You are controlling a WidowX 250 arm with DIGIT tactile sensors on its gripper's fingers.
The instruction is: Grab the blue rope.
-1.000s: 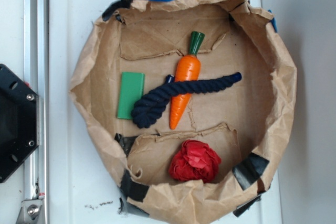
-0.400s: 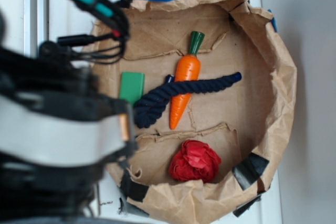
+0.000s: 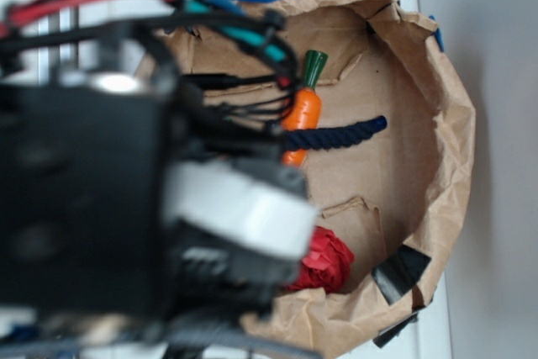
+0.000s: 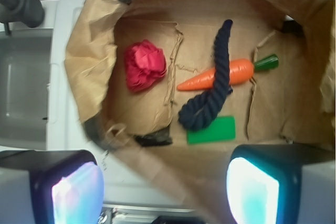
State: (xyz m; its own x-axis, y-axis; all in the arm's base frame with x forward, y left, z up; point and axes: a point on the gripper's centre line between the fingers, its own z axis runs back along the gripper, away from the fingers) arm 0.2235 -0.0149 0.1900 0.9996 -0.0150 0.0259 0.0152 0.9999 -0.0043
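The blue rope [image 4: 218, 80] is a thick navy twisted cord lying across an orange toy carrot [image 4: 220, 74] on the floor of a brown paper basin [image 4: 89, 66]. In the exterior view only the rope's right end [image 3: 340, 135] shows past my arm. My gripper [image 4: 165, 190] is open, its two glowing pads [image 4: 252, 187] wide apart, high above the basin's near wall. Nothing sits between the fingers. The rope lies well ahead of the gripper.
A red crumpled paper ball [image 4: 144, 65] rests left of the rope and a flat green block [image 4: 211, 129] lies just below the rope's curled end. The basin's paper walls [image 3: 450, 124] rise around everything. A grey tray [image 4: 23, 87] lies outside to the left.
My arm has swung in from the left over the basin and now hides the green block, the rope's curled end and much of the basin in the exterior view. The objects have not moved.
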